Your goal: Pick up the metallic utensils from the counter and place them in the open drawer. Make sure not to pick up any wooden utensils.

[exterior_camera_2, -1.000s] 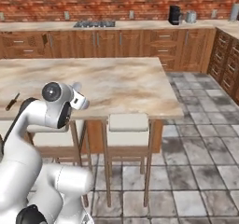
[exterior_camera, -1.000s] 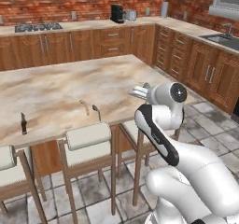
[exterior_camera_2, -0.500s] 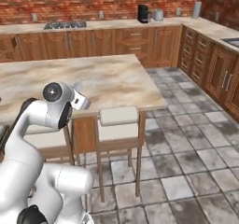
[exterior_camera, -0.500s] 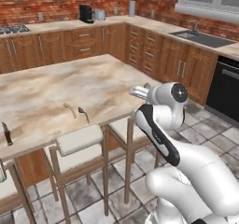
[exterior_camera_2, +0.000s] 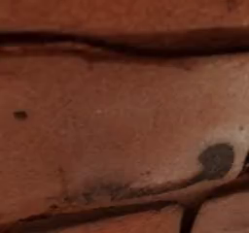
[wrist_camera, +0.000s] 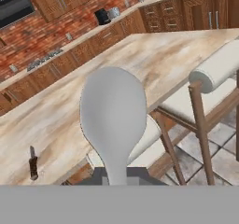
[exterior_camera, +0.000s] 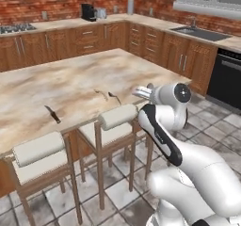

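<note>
Tool (exterior_camera: 141, 92) was clamped on the silver round-bowled metal spoon (wrist_camera: 113, 111). In the hand view the spoon's handle rose from between the dark finger tips, and its bowl stood straight along the tool axis. The tool hung in the air just off the near right corner of the beige-and-brown marbled stone island surface (exterior_camera: 70, 79), above the cushioned wooden stools (exterior_camera: 117, 117). The spoon touched nothing else.

Left on the surface were the following:
- The brown-handled, grey-bladed knife (exterior_camera: 52, 113) lay close to the near edge.
- Two thin pieces lay just beside each other, further right along the same edge.
- One of them, a paler tan sliver (exterior_camera: 100, 93), was probably the wooden one.
- The other, a darker grey piece (exterior_camera: 114, 97), was probably metal. The material was too small to confirm at this range.

Judgement: the step in hand was the carry to the open drawer. To do it well:
- Keep the grip firm, since a slender, smooth handle could pivot or slide between the pads.
- Hold the wrist level during travel.
- Clear the stool backs and the surface edge.
- Lower the bowl inside the drawer walls before letting go, not from height.

The right base view was pressed against a brick texture, so it was of no use for guidance.
</note>
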Controlling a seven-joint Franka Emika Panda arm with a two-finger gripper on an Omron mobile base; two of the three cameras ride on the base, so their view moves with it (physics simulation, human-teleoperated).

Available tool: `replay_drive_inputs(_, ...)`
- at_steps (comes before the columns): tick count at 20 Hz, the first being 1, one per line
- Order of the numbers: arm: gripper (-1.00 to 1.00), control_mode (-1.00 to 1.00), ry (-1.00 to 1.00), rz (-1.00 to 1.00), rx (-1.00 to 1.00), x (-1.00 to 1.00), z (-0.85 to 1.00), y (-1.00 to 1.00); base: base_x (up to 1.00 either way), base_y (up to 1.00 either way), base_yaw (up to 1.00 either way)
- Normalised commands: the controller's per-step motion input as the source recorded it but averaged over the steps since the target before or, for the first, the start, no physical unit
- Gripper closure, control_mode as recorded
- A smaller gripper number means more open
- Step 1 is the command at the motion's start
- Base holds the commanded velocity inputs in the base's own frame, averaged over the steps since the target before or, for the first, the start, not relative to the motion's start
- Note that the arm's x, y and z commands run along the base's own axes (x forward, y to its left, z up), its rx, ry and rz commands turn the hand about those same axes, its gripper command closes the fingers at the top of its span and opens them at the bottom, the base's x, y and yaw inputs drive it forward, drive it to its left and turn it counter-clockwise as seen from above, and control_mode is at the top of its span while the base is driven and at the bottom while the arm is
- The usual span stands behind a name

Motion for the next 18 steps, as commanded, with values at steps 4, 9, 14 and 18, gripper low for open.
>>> replay_drive_inputs(4, 1.00, 1.00, 0.00, 0.00, 0.00, 0.00, 0.00, 0.00, -0.98, 1.00, -0.07)
replay_drive_inputs(9, 1.00, 1.00, 0.00, 0.00, 0.00, 0.00, 0.00, 0.00, -0.73, 1.00, -0.07)
replay_drive_inputs(14, 1.00, 1.00, 0.00, 0.00, 0.00, 0.00, 0.00, 0.00, -0.26, 1.00, -0.08)
replay_drive_inputs(18, 1.00, 1.00, 0.00, 0.00, 0.00, 0.00, 0.00, 0.00, 0.00, 1.00, -0.03)
